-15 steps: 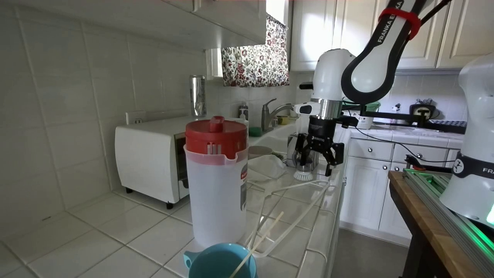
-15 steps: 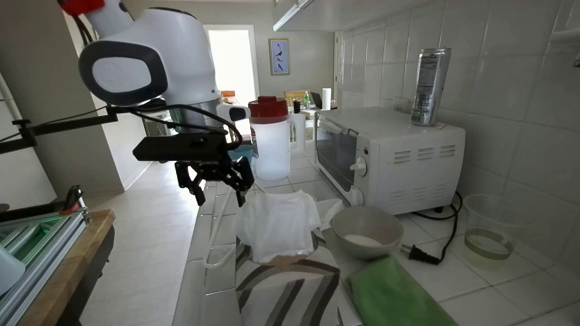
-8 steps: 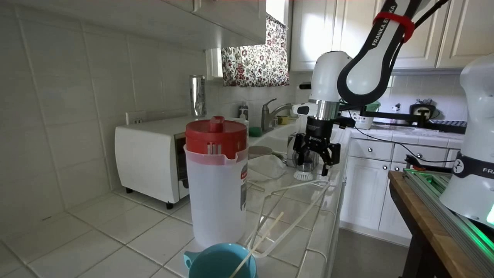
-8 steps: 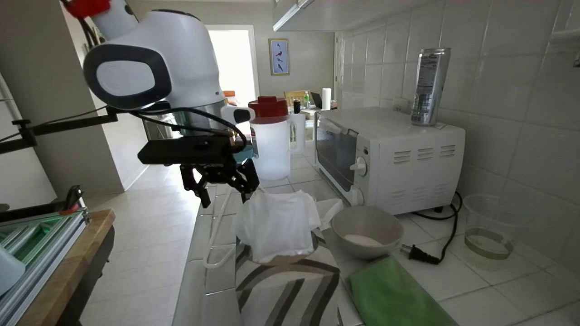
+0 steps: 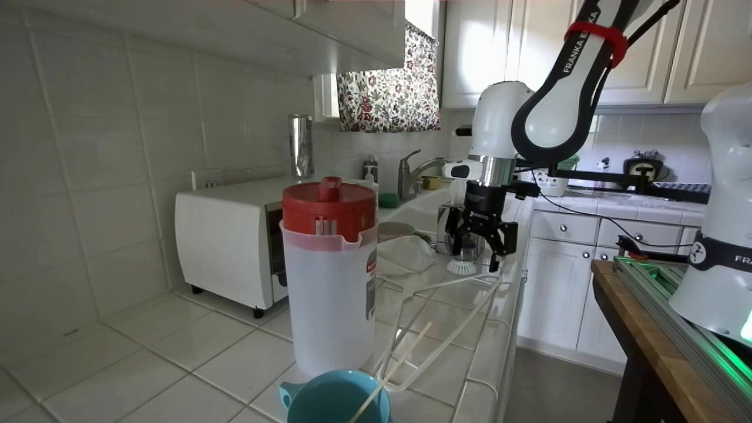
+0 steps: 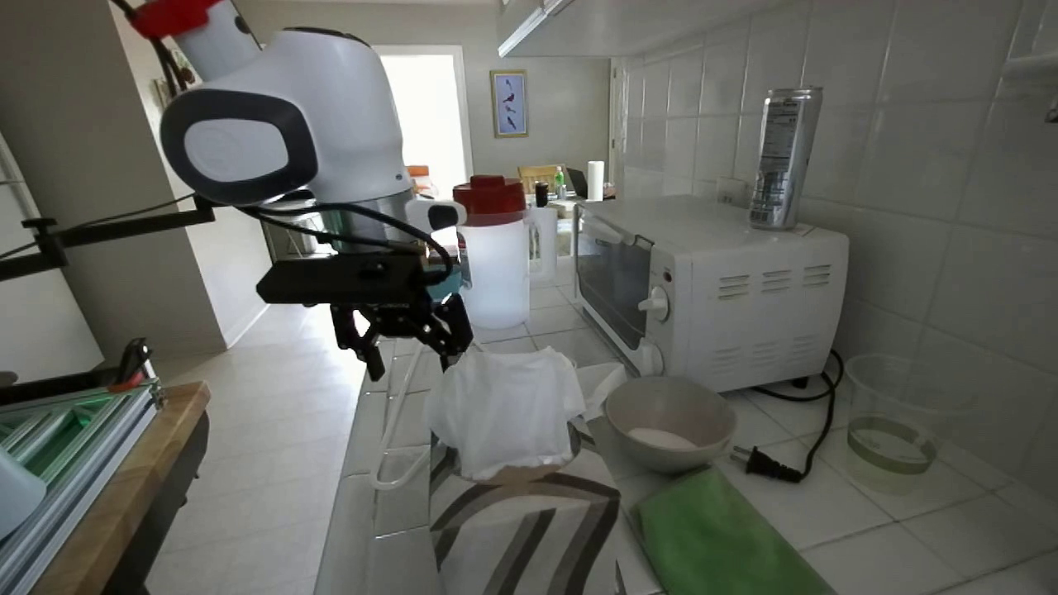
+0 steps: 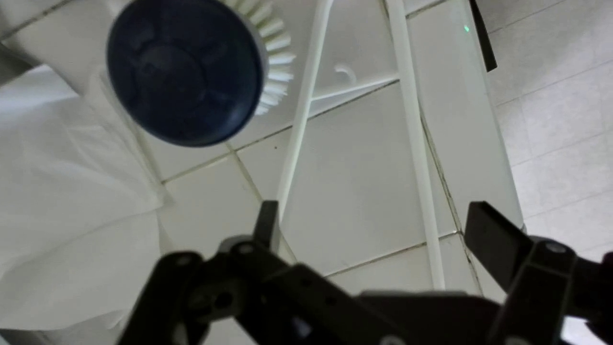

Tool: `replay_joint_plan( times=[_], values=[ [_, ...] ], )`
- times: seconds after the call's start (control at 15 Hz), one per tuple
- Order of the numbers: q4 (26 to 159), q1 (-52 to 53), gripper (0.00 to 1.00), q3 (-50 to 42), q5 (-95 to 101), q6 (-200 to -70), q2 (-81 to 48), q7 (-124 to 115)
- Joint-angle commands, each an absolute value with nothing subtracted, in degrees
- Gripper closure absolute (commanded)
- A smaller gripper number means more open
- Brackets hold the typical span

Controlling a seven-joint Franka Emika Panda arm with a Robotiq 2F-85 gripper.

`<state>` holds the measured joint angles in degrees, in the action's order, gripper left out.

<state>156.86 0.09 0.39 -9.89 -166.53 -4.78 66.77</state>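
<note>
My gripper (image 7: 373, 211) is open and empty, pointing down above the tiled counter. It also shows in both exterior views (image 5: 474, 259) (image 6: 412, 368). A thin white plastic hanger (image 7: 413, 115) lies on the counter below, its two long bars running between my fingers in the wrist view. The hanger also shows in both exterior views (image 5: 457, 332) (image 6: 396, 417). A round brush with a dark blue top (image 7: 187, 72) and white bristles (image 5: 462, 268) stands close by. A crumpled white cloth or bag (image 7: 72, 191) lies beside it. I cannot tell the exact height above the hanger.
A red-lidded pitcher (image 5: 332, 305), a blue mug (image 5: 338, 402) with a stick, and a white toaster oven (image 5: 223, 235) with a can (image 5: 301, 147) on top stand on the counter. A bowl (image 6: 669, 426), green cloth (image 6: 727, 533) and striped object (image 6: 521, 529) are nearby.
The arm and gripper have moved slightly down, and a little towards the wall side of the counter. The gripper stays open. The objects on the counter have not moved.
</note>
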Motion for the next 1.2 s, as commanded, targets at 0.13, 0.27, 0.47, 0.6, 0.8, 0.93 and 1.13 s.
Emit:
replay_joint_plan(
  times=[0.13,0.27,0.47,0.6,0.8,0.93,1.13],
  values=[
    [153.7,-4.93,0.0,6.58,-12.99,-172.59,-11.32,70.04],
    [153.14,-7.02,0.0,8.35,-11.25,-174.79,-12.79,68.96],
    [152.46,-9.43,0.0,9.21,-8.5,-176.78,-14.71,65.88],
    [152.11,-11.21,0.0,10.12,-7.41,-176.83,-15.62,63.95],
    [151.74,-12.96,0.0,10.89,-5.58,-177.29,-16.66,61.64],
    [151.45,-14.02,0.0,11.52,-4.66,-177.52,-17.26,60.42],
    [151.24,-14.23,0.0,11.15,-2.79,-178.16,-17.77,57.97]
  ],
)
